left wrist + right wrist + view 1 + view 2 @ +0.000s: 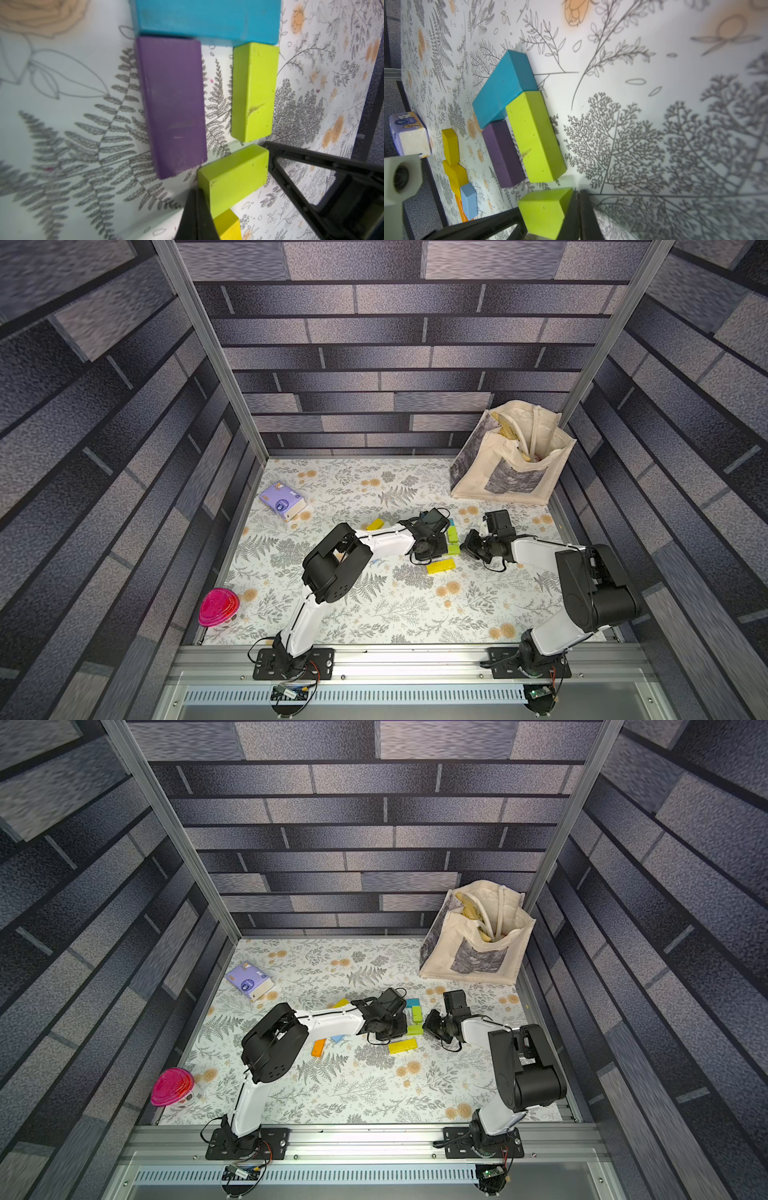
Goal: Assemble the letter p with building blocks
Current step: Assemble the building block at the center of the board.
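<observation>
Centrally on the floral surface (374, 622) lay a group of blocks. A teal block (504, 87) sat across the far end, with a purple block (503, 153) and a lime block (535, 137) running from its long side toward the robot. These two were parallel, with a narrow gap between them. The lime block touched the teal one, and the purple block's end sat close against it. At their near ends lay a tilted lime block (544, 209), askew and just beside the first lime block's end.

Both hands were clenched and held nothing. The left hand (196, 199) had its closed fingers against one side of the tilted lime block, and the right hand (578, 199) met the opposite end — the block sat between them.

A yellow block (440, 566) lay just in front of the group. A second yellow block (375, 524) lay beyond the left arm. An orange block (318, 1047) and a light-blue block (337, 1038) lay beside that arm's forearm.

Well apart stood the rest — a tissue packet (282, 499) far left, a pink tub (218, 608) near left, and a tote bag (513, 460) in the far right corner.
</observation>
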Available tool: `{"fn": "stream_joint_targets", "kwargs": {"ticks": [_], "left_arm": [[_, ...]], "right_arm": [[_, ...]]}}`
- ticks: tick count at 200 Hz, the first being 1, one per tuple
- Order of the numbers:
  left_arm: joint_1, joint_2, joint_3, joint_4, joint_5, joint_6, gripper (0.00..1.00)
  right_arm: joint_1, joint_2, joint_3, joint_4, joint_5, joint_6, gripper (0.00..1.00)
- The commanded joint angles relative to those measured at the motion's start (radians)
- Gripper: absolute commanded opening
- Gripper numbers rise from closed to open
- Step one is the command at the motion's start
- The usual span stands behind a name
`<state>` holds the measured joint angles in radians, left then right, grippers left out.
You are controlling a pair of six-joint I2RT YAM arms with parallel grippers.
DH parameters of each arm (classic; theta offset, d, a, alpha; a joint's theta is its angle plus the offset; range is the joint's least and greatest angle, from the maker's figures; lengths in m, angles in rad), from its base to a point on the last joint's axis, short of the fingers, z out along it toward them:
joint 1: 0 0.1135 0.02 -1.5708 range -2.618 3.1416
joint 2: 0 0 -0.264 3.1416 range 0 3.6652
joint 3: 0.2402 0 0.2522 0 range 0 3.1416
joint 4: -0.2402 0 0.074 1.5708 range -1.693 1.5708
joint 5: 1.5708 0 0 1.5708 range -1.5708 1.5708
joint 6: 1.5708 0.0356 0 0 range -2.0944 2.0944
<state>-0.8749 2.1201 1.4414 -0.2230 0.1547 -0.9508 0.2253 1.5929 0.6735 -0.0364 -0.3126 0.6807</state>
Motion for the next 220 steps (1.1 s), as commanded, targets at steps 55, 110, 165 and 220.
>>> {"fn": "stream_joint_targets", "kwargs": {"ticks": [55,110,165,220], "left_arm": [[0.007,-0.058,-0.058,0.024,-0.014,0.011,0.00],[0.013,-0.042,-0.058,0.044,0.017,0.012,0.00],[0.017,-0.025,-0.044,0.041,0.030,0.013,0.00],[0.022,0.000,-0.019,0.036,0.043,0.011,0.00]], "right_arm": [[0.014,-0.062,-0.089,-0.237,0.049,0.017,0.12],[0.020,-0.058,-0.141,-0.143,-0.010,0.082,0.10],[0.023,-0.019,-0.152,-0.093,-0.008,0.099,0.09],[0.023,0.003,-0.158,-0.079,0.008,0.098,0.09]]}}
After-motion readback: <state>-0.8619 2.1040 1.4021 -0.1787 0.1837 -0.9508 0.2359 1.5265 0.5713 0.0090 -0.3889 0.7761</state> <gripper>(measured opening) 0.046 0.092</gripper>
